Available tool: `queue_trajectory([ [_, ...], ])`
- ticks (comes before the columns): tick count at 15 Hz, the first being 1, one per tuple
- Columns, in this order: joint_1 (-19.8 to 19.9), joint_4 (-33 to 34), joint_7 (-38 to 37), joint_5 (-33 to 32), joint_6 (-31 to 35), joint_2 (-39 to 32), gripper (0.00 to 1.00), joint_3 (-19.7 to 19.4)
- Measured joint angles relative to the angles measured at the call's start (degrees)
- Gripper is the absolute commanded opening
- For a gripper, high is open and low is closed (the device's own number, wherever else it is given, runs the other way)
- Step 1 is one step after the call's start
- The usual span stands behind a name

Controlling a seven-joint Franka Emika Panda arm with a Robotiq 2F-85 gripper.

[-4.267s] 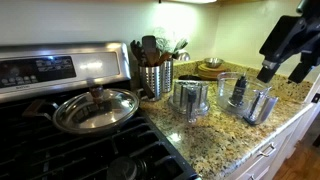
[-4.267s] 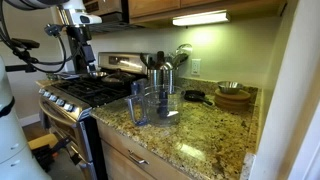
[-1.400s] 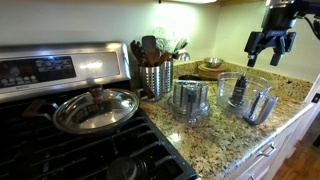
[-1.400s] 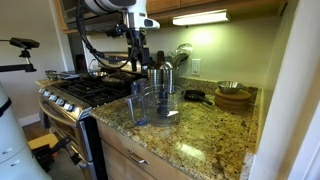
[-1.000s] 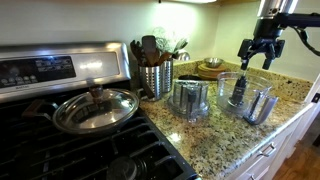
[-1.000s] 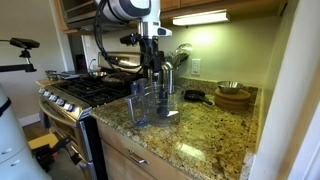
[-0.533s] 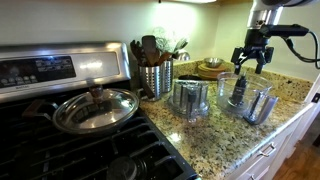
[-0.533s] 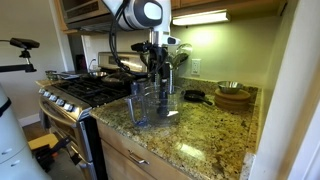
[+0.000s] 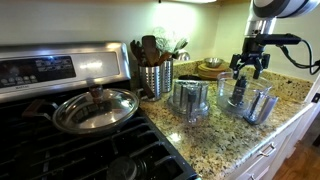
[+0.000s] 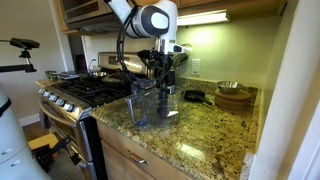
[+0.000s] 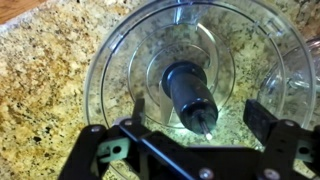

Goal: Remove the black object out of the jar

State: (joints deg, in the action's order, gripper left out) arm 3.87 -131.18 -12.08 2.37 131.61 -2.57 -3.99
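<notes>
A clear plastic jar (image 9: 240,92) stands on the granite counter; it also shows in an exterior view (image 10: 160,101). A black cylindrical object (image 11: 189,92) with a thin metal tip stands upright in the jar's centre, and it is visible through the wall (image 9: 238,94). My gripper (image 9: 248,68) hangs directly above the jar's mouth, open and empty. In the wrist view the gripper (image 11: 198,116) has one finger on each side of the black object's top, with no contact. The gripper (image 10: 165,72) sits just over the jar rim (image 11: 110,62).
A steel utensil holder (image 9: 155,77) and a steel container (image 9: 190,99) stand beside the jar. A second clear vessel (image 9: 261,105) stands apart from the jar. A lidded pan (image 9: 95,109) sits on the stove (image 10: 85,91). A steel bowl on round wooden boards sits at the counter's back.
The gripper has come down from high beside the counter and moved in over the jar, staying open. Nothing on the counter has moved.
</notes>
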Motion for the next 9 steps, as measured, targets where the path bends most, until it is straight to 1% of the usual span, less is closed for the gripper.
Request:
queue_trajectory([
  [7,0.0,0.21,0.75,1.5,2.09,-2.04,1.0,-0.2],
  [8,0.0,0.21,0.75,1.5,2.1,-2.19,0.9,-0.21],
  [9,0.0,0.21,0.75,1.5,2.1,-2.27,0.72,-0.21],
])
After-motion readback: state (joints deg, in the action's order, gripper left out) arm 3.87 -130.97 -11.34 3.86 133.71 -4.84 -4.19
